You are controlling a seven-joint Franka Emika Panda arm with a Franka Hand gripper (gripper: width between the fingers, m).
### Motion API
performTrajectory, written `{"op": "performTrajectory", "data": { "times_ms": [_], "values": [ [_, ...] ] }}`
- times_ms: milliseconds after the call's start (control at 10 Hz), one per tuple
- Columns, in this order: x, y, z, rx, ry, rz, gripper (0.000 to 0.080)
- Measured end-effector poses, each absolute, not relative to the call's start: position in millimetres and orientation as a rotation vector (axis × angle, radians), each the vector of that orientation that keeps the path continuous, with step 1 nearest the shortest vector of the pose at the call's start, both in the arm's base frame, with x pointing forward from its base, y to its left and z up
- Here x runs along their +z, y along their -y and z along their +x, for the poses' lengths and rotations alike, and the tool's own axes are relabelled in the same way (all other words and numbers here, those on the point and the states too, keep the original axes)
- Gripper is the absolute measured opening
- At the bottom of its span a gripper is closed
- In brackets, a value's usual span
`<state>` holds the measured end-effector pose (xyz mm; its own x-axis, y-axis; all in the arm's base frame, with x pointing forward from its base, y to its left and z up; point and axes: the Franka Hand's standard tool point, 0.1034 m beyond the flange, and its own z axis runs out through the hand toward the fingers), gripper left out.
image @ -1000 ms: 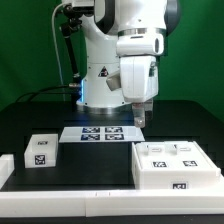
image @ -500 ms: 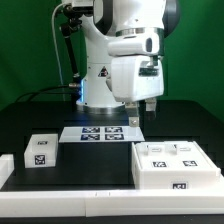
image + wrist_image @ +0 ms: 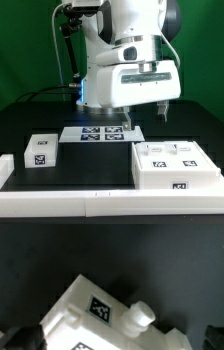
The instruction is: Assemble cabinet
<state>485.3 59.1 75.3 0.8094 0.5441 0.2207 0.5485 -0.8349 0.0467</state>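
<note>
Assembly barely begun: you see the white box-shaped cabinet body [image 3: 172, 165] at lower right on the black table [image 3: 30, 120] and the small white tagged block [image 3: 40, 150] at lower left. They are well apart and nothing is joined. The tool [image 3: 143, 113] hangs released and empty above centre. Since a second ago it has swivelled from edge-on to broadside.

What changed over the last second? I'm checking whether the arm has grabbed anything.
The gripper turned at the wrist and is now broadside to the exterior view, open and holding nothing. The large white part, small white block and marker board stayed put.
</note>
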Motion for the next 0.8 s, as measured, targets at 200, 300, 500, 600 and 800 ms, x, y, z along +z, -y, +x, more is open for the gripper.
{"op": "performTrajectory", "data": {
  "times_ms": [200, 300, 500, 600, 800],
  "values": [
    [75.2, -59.2, 485.3, -0.351, 0.783, -2.990, 0.0797],
    [73.7, -61.9, 484.9, -0.342, 0.604, -3.015, 0.0797],
    [64.1, -72.0, 488.8, -0.317, 0.369, -3.034, 0.0797],
    [56.1, -73.0, 494.5, -0.306, 0.283, -3.037, 0.0797],
    [42.4, -75.6, 500.7, -0.279, 0.083, -3.027, 0.0797]
  ]
}}
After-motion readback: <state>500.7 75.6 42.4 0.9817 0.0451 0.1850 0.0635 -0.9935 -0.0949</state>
